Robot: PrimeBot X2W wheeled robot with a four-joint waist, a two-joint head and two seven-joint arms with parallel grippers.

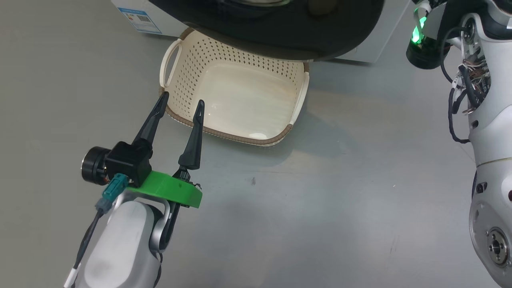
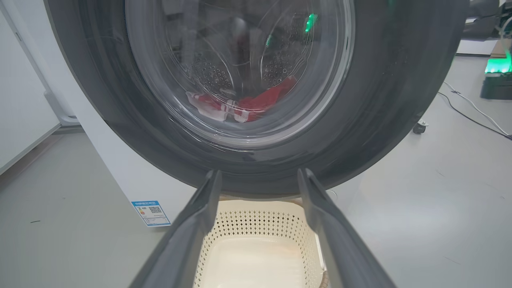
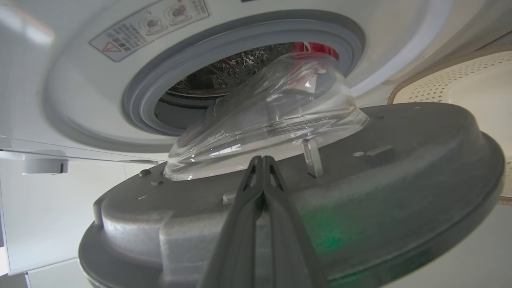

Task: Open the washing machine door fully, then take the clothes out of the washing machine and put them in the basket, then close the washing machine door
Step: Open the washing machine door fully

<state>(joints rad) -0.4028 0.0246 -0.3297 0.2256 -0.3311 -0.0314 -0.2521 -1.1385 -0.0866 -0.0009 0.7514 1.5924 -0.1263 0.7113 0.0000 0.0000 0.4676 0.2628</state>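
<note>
Left gripper (image 1: 182, 99) is held up at about door height, well above the basket, fingers spread wide, nothing between them. Basket has nothing in it; its far end sits under the door (image 1: 280, 36), which overhangs it. Door stands partly swung out, not fully open. Right gripper (image 3: 262, 160) is behind it on the inner side, fingers pressed together with nothing in them, tips at the grey inner face just below the glass bowl; contact can't be confirmed. Beyond, washer (image 2: 120, 168) with the drum mouth half screened by the bowl. Clothes (image 2: 256, 106) lie red at the drum bottom, seen through the glass, none out yet. Risks, as judged: closed fingertips pushing on smooth plastic may skid off, so the door stays short of fully open; reaching in past a half-open door invites a forearm strike on the rim.
</note>
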